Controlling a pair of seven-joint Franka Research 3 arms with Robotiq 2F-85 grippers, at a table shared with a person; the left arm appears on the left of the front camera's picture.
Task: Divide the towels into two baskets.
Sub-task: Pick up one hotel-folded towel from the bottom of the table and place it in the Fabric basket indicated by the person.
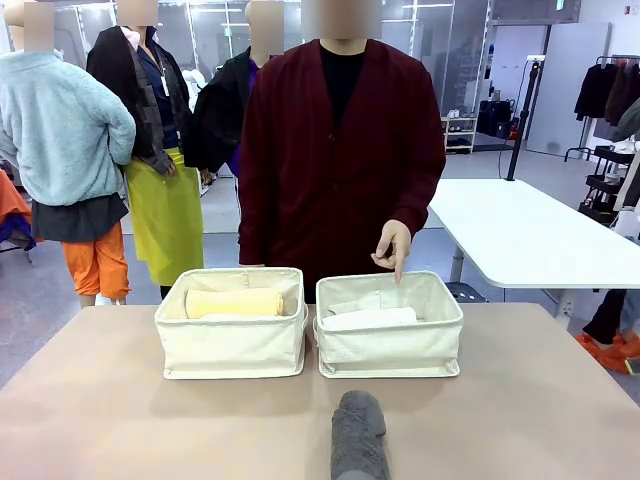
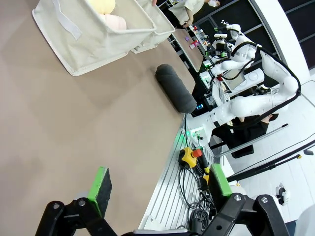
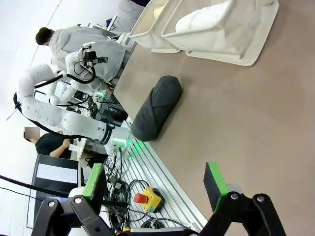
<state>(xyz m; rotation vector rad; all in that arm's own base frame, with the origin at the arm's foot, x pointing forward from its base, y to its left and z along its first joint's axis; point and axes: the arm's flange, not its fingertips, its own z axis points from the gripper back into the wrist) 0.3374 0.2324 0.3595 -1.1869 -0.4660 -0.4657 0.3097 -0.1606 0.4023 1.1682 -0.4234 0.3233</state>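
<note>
Dark grey towel, terry: sole roll outside the baskets. Lies on the bare tabletop at the near edge, just in front of the right basket and clear of it. Presents as a tight log, coarse in nap, with wrap lines showing along its length in the right wrist view. Finds the pale yellow towel in the left basket with a cream roll against it, and a white towel in the right basket. Judges the grey roll left within reach for collection. Reads the person's hand, index finger pointing down over the right basket, as marking its destination. Records left hand and right hand both spread wide, holding nothing, hovering near the tabletop's edge, well short of the roll.
</note>
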